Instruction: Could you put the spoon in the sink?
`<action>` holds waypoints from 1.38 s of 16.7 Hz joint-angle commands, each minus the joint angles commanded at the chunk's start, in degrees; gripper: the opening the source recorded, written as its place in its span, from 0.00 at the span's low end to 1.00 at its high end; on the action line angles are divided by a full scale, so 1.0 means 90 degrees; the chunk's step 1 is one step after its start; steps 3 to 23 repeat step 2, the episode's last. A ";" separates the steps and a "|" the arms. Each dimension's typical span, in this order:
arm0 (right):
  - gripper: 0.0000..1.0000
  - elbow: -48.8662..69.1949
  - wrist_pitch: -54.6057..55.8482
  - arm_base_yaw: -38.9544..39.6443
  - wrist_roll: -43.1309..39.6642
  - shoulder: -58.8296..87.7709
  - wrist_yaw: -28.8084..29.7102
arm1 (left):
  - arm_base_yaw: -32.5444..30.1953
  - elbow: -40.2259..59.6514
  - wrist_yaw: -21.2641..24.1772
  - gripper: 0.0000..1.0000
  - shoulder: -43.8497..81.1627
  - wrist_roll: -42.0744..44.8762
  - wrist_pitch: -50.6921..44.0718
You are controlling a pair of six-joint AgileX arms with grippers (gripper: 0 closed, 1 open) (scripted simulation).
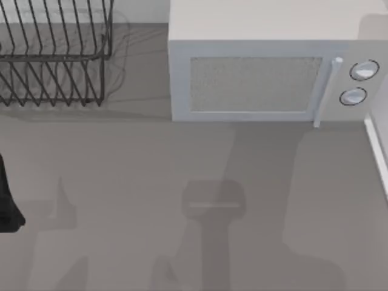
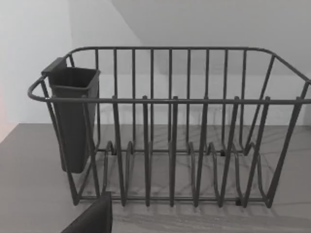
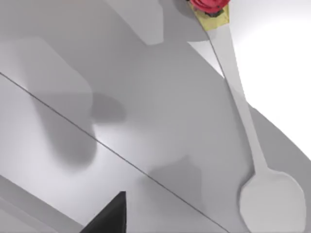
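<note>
A: Rack (image 1: 51, 54) is sitting at the back left of the table (image 1: 151, 182), wire one. In the left wrist view it's got a dark cutlery cup (image 2: 73, 116) hanging on one end. Left arm (image 1: 7, 200) is poking in at the left edge. Can't tell what its fingers are doing.

B: Microwave (image 1: 267, 66) is taking up the back right, door shut. And the spoon?

A: Right wrist view is looking at it: pale spoon (image 3: 252, 145) lying flat on a light grey surface, possibly the sink. There's something red and yellow (image 3: 210, 8) at the end of its handle. Right gripper's state, can't tell either.
</note>
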 joint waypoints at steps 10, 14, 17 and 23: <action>1.00 0.0000 0.0000 0.0000 0.0000 0.0000 0.0000 | 0.0000 0.0000 0.0000 1.00 0.0000 0.0000 0.0000; 1.00 0.0000 0.0000 0.0000 0.0000 0.0000 0.0000 | 0.0000 0.0000 0.0000 1.00 0.0000 0.0000 0.0000; 1.00 0.0000 0.0000 0.0000 0.0000 0.0000 0.0000 | 0.0000 0.0000 0.0000 1.00 0.0000 0.0000 0.0000; 1.00 0.0000 0.0000 0.0000 0.0000 0.0000 0.0000 | 0.0000 0.0000 0.0000 1.00 0.0000 0.0000 0.0000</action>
